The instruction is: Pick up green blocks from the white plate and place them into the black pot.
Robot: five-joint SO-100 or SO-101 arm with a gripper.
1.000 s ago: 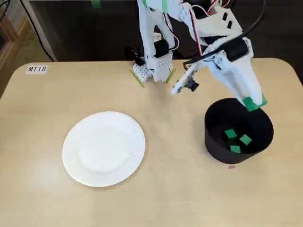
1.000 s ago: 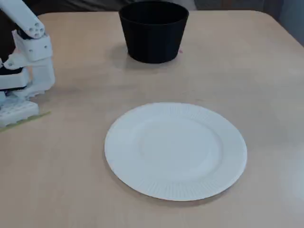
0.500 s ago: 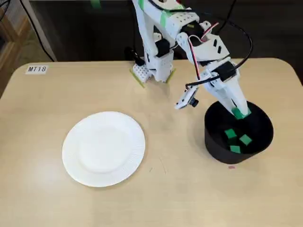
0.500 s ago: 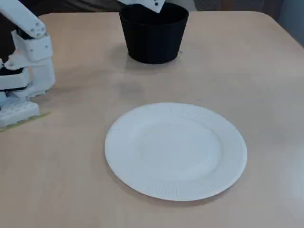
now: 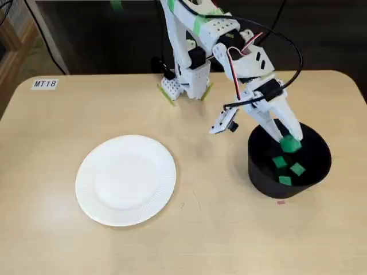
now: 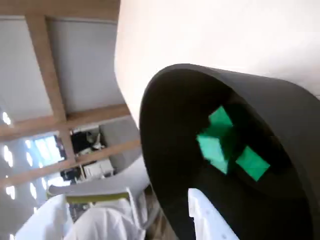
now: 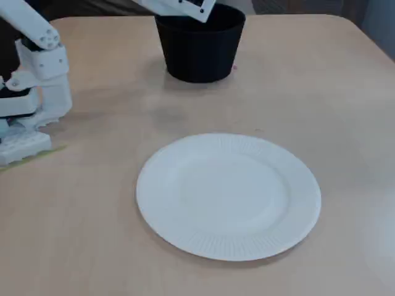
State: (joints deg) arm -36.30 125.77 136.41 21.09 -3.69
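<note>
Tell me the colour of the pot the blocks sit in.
Black; the pot shows best in a fixed view.

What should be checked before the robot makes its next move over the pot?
1. Fingers are above the black pot opening: ok.
2. Green block at their tips is inside the rim line: ok.
3. Fingers are letting go of that block: ok.
4. Pot has room, with three blocks on its floor: ok.
5. White plate has been emptied of blocks: ok.
</note>
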